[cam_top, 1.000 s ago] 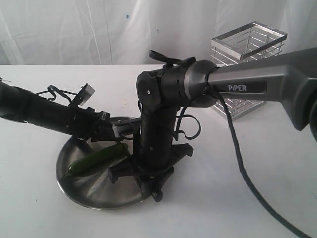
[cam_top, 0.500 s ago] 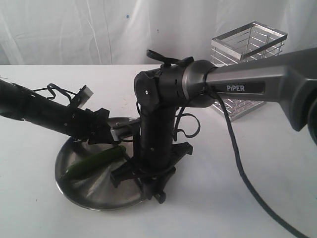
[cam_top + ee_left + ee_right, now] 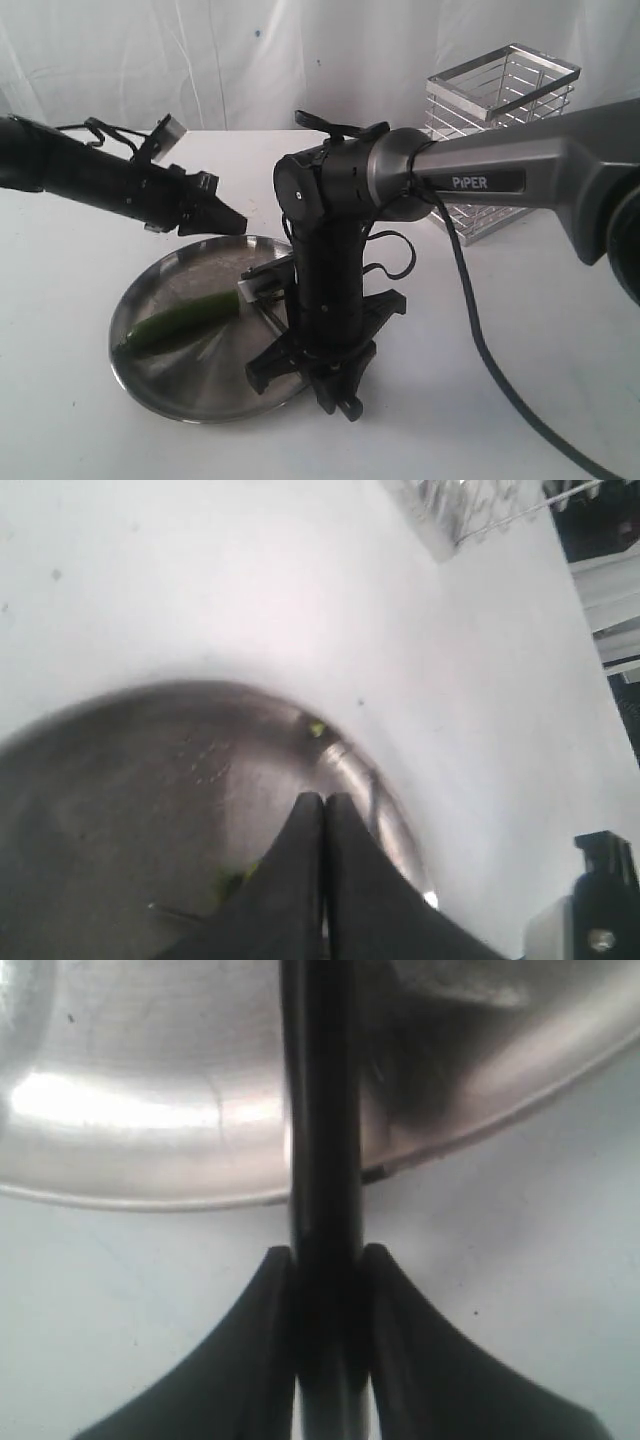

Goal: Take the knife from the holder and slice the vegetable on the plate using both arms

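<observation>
The green vegetable (image 3: pixel 180 320) lies on the round steel plate (image 3: pixel 190 395), left of centre. My left gripper (image 3: pixel 236 226) hangs shut and empty above the plate's far rim, clear of the vegetable; in the left wrist view its fingers (image 3: pixel 325 802) press together over the plate (image 3: pixel 120 780). My right gripper (image 3: pixel 336 392) points down at the plate's right edge. It is shut on the dark knife (image 3: pixel 320 1110), which runs out from between the fingertips (image 3: pixel 325 1252) over the plate rim (image 3: pixel 130 1195). In the exterior view the right arm hides most of the knife. The wire holder (image 3: pixel 500 130) stands at the back right.
A white cloth covers the table and hangs behind it. The thick grey PiPER link (image 3: pixel 520 175) crosses in front of the holder, and its black cable (image 3: pixel 480 340) trails over the table to the front right. The holder's corner (image 3: pixel 450 505) shows in the left wrist view.
My left gripper has lifted off the vegetable and pulled back up to the left, still shut. The right gripper with the knife has shifted slightly to the right. The vegetable stays on the plate.
</observation>
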`<state>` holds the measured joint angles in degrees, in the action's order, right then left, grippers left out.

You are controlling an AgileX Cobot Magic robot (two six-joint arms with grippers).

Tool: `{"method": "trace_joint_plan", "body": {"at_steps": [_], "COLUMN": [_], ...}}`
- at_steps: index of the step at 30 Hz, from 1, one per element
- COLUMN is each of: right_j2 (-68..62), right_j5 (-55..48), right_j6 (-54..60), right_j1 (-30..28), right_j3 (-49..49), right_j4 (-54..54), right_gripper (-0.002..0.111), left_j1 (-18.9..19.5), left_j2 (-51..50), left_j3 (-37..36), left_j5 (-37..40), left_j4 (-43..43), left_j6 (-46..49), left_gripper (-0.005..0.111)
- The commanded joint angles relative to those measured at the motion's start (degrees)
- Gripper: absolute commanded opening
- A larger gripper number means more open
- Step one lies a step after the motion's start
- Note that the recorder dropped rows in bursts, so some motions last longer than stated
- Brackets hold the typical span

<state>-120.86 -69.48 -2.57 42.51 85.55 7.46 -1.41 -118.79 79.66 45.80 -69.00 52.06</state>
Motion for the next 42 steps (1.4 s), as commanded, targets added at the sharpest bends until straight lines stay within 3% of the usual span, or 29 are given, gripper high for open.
{"method": "trace_joint_plan", "body": {"at_steps": [1,11,18,21,25,38,42], "right_j2": [0.2,2.3,4.8,4.5,4.4,2.2,2.2], "right_j5": [-0.5,-0.5,-0.5,0.7,5.8,5.6,5.2], "right_j6": [-0.2,-1.1,-9.9,-12.1,-13.0,-17.2,-17.2], "right_j1": [-0.3,-0.3,0.4,2.3,5.9,7.2,7.3], "right_j3": [-0.3,2.9,3.0,2.9,2.9,2.9,2.9], "right_j4": [-0.4,-0.2,-0.2,0.4,-0.6,-2.7,-2.4], "right_gripper": [0.0,0.0,0.0,0.0,0.0,0.0,0.0], "left_j1": [0.1,0.1,0.1,0.1,0.1,0.1,0.1], "left_j2": [2.8,7.8,12.8,13.2,13.1,11.9,9.5], "left_j3": [0.9,0.9,0.9,0.9,0.9,0.6,-3.0], "left_j5": [2.0,1.8,-0.7,1.2,3.8,2.5,0.7], "left_j4": [-0.7,1.3,20.6,24.1,24.2,17.8,12.2], "left_j6": [0.4,0.2,-4.7,-2.4,3.3,1.2,0.7], "left_gripper": [0.0,0.0,0.0,0.0,0.0,0.0,0.0]}}
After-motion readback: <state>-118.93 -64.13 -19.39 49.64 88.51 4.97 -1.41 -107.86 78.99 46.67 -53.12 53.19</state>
